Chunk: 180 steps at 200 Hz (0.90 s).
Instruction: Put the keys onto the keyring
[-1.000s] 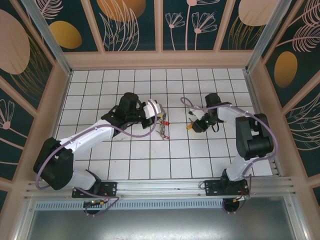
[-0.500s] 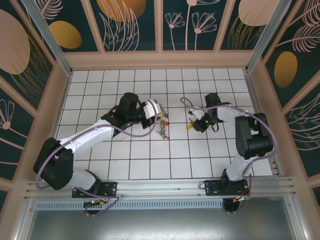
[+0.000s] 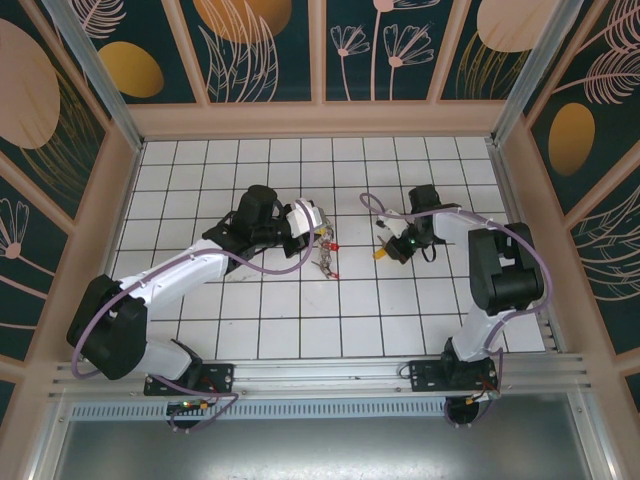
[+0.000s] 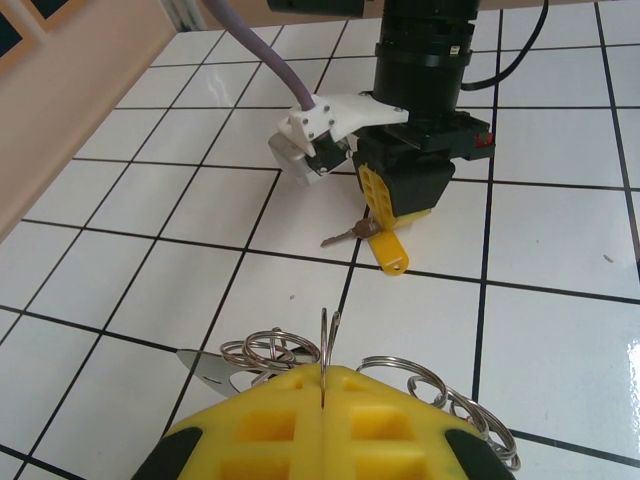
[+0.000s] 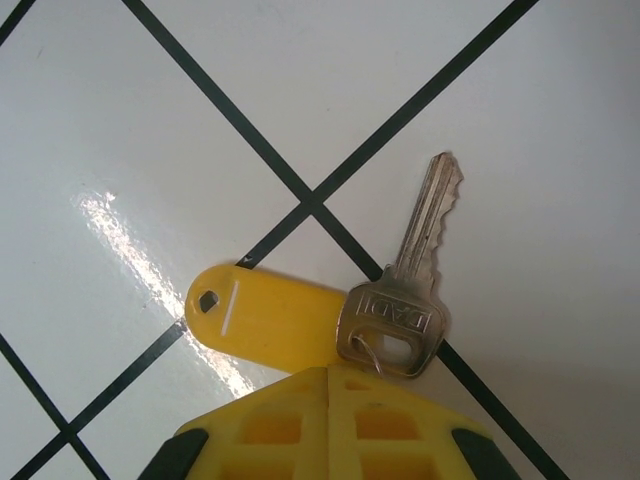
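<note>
Right pincer (image 5: 328,385) clamps keys (image 5: 405,295) by the edge, left pincer (image 4: 325,378) clamps keyring (image 4: 278,350); you risk keys slipping on lift.

The keys (image 5: 418,262) are dull brushed metal, their tag (image 5: 265,322) smooth yellow plastic; the keyring (image 4: 262,348) is shiny steel wire; the table (image 5: 150,120) is glossy white tile.

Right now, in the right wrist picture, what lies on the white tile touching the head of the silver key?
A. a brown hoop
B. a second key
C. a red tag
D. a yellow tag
D: a flat yellow tag lies on the tile with its end meeting the head of the key, just in front of the right gripper.
</note>
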Each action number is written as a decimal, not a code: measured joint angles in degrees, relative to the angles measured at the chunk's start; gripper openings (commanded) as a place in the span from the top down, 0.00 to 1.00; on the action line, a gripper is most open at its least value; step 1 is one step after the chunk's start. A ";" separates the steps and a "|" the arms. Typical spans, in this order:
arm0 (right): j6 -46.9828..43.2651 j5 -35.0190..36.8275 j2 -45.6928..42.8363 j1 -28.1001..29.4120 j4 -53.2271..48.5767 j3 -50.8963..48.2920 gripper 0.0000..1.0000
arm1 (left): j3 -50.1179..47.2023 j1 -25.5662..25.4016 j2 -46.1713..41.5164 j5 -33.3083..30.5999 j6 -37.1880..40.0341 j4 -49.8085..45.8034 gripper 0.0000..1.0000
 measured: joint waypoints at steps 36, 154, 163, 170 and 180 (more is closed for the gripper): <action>-0.04 -1.01 -2.54 0.11 0.33 -0.55 1.00 | 0.00 0.00 0.02 -0.07 0.04 0.00 1.00; 7.82 -2.58 -2.82 -0.42 0.35 -2.67 0.64 | 0.74 0.00 2.23 -0.04 0.66 -0.02 1.00; 9.49 -1.31 -1.95 -0.07 0.42 -1.95 0.66 | 0.74 0.00 2.23 -0.07 0.66 -0.02 1.00; 10.93 -0.13 -1.66 0.44 0.66 -1.36 0.69 | 0.74 0.00 2.23 -0.07 0.66 -0.02 1.00; 12.96 1.27 -1.42 1.16 0.79 -0.39 0.71 | 0.74 0.00 2.21 -0.07 0.66 -0.02 1.00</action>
